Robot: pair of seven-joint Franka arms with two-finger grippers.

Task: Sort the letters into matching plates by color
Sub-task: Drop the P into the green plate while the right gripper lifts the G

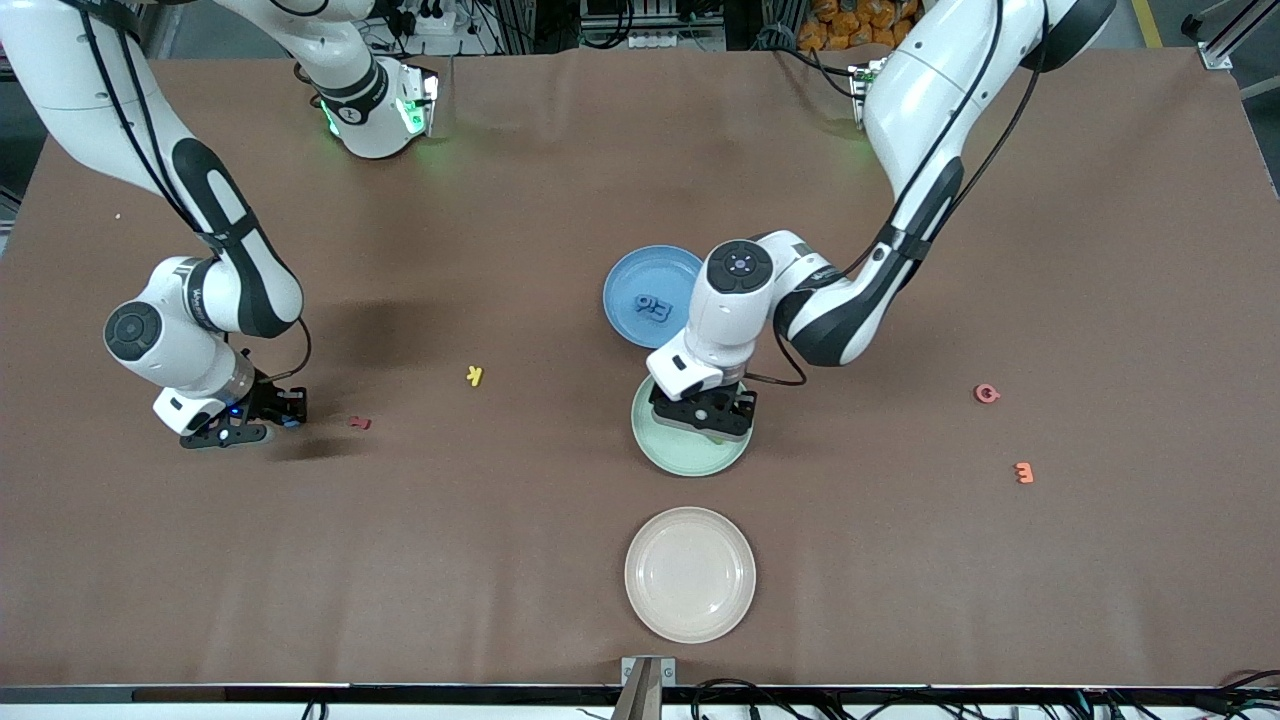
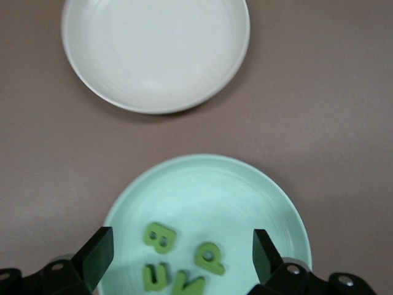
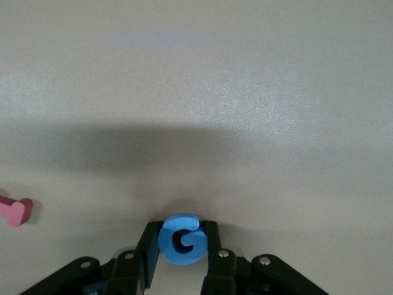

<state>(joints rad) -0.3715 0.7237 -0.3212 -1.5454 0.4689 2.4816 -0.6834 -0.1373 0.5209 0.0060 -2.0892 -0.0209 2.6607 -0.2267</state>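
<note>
My left gripper hangs open over the pale green plate, with nothing between its fingers. Several green letters lie in that plate under it. Toward the right arm's end of the table, my right gripper sits low at the cloth, shut on a blue letter G. The blue plate holds blue letters. The beige plate holds nothing and lies nearest the front camera.
Loose on the brown cloth are a yellow letter, a reddish-pink letter close beside the right gripper, a pink letter and an orange letter toward the left arm's end.
</note>
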